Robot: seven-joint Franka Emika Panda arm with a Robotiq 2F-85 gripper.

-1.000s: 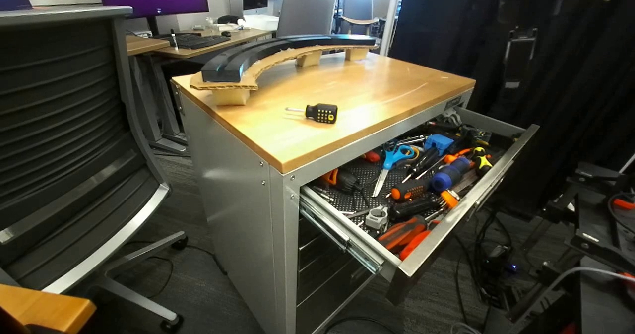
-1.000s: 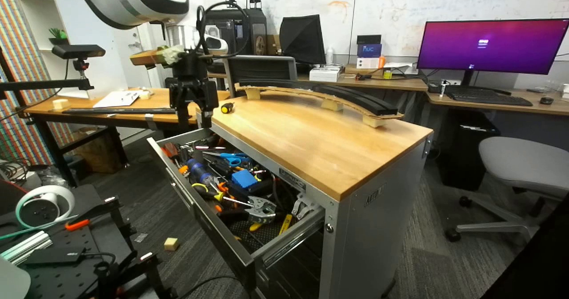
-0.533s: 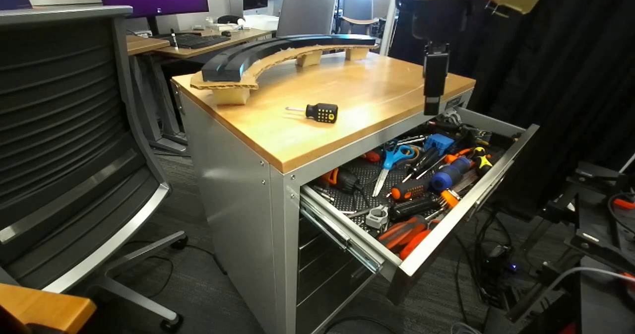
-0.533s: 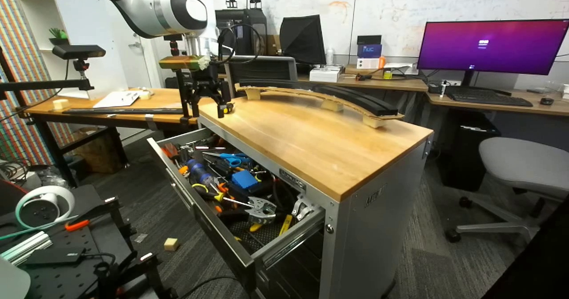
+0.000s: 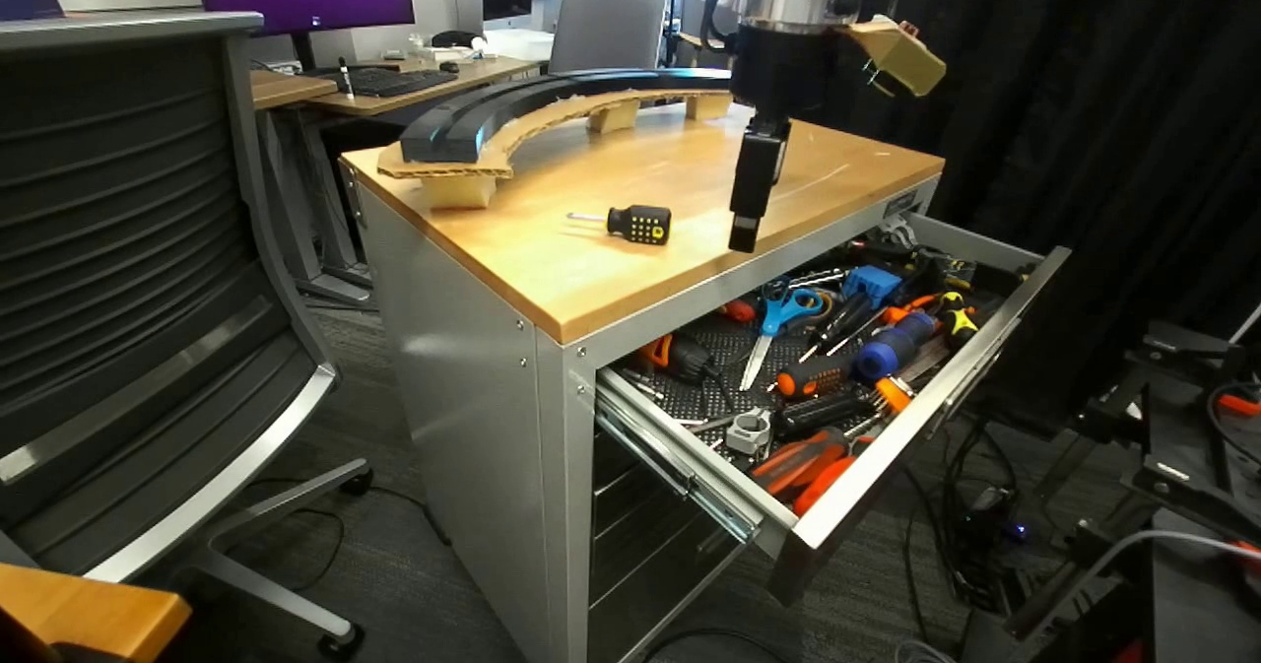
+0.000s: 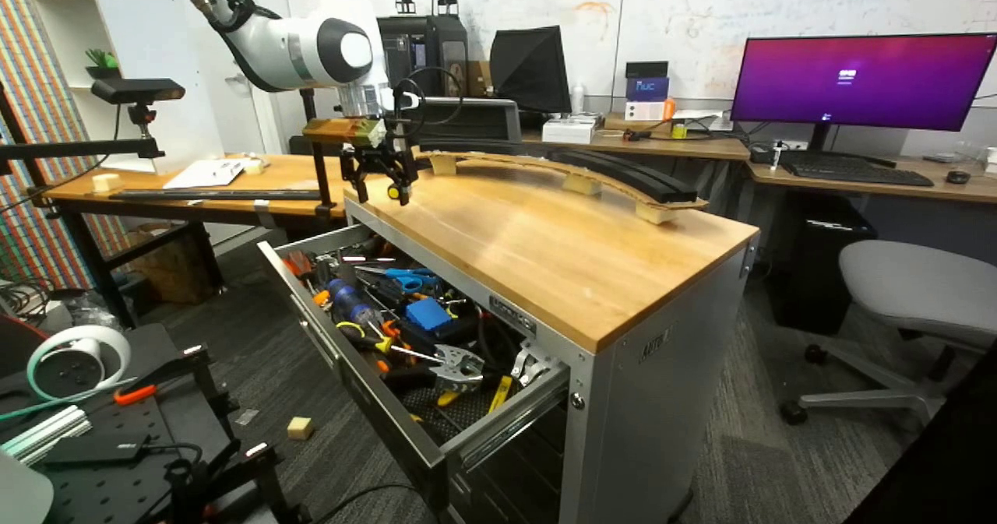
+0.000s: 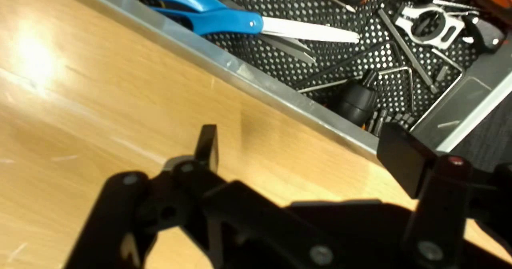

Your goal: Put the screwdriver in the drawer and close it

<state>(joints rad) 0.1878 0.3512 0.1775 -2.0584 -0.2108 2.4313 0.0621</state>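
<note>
Drawer [image 5: 928, 405] open, tools [image 5: 892, 346] and blue scissors [image 7: 232, 21] inside, screwdriver [image 5: 645, 226] on the wooden top [image 5: 847, 165], jaws wide apart, empty.

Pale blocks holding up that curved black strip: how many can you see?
3 in an exterior view: near block, middle block and far block, all under the cardboard beneath the strip. Others may be hidden.
</note>
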